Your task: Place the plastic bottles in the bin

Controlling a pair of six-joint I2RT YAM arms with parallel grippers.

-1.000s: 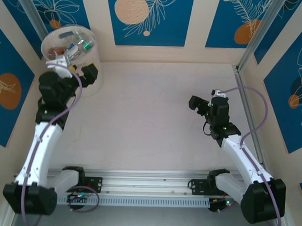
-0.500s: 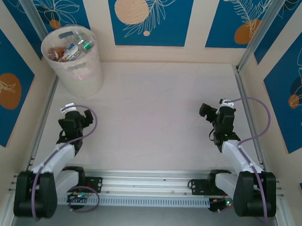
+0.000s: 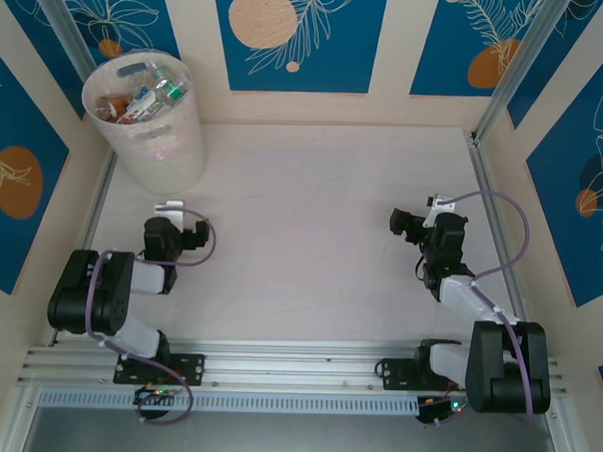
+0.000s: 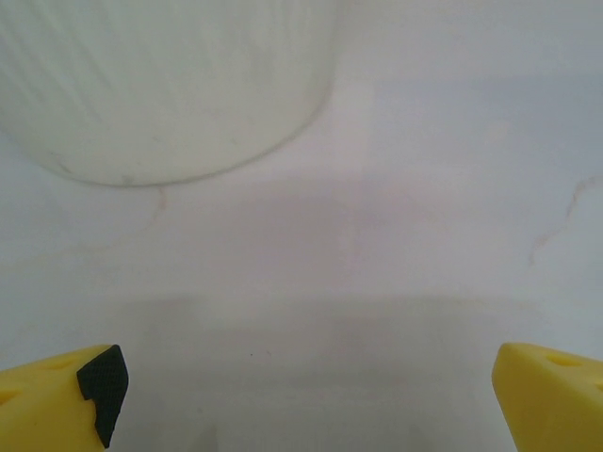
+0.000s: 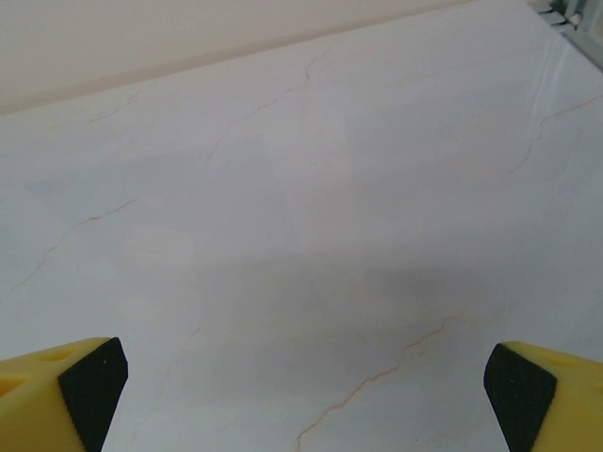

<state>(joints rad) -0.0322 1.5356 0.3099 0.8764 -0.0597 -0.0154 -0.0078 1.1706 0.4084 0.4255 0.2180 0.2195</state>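
The bin (image 3: 170,145), a tall whitish translucent basket, stands in the far left corner of the table. Several plastic bottles (image 3: 147,97) with green, blue and orange labels lie inside it. My left gripper (image 3: 189,237) is low over the table, in front of the bin and apart from it, open and empty. In the left wrist view the bin (image 4: 160,85) has its base at the upper left, beyond the left gripper (image 4: 306,405) and its yellow fingertips (image 4: 57,405). My right gripper (image 3: 404,222) hovers over the right side of the table. The right wrist view has the right gripper (image 5: 306,395) open over bare marble.
Patterned blue and cream walls close the table at the back and both sides. A metal rail (image 3: 497,225) runs along the right edge. The arm bases sit on the aluminium bar (image 3: 296,361) at the near edge.
My left arm has drawn back from over the bin and folded down near its base. The right arm has pulled back slightly toward the right. Both grippers stay open.
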